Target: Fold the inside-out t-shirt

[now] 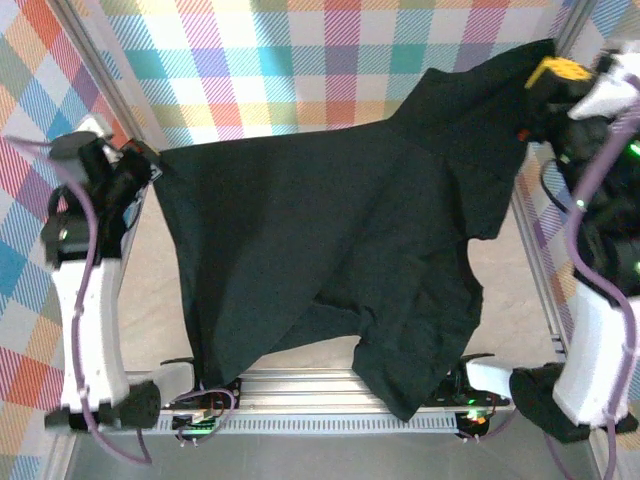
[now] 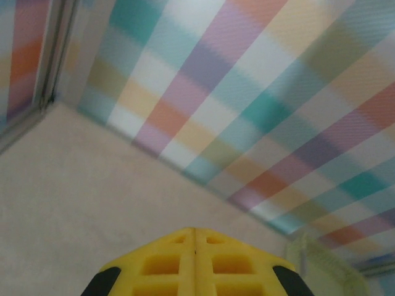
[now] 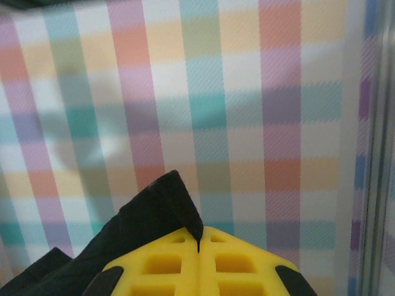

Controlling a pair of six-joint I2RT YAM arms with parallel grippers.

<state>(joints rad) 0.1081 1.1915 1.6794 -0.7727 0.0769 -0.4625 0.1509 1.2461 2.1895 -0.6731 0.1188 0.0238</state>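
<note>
plaid wall (image 3: 247, 123) backs t-shirt (image 3: 148, 216) edge in right hand (image 3: 199, 239).

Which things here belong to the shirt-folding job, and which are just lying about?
Job: black t-shirt; left tool and right tool, both shut on it.
Lying about: pale green basket; checked backdrop.

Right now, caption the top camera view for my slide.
Black t-shirt held stretched between the left pincer and right pincer, its lower part sagging.
</note>
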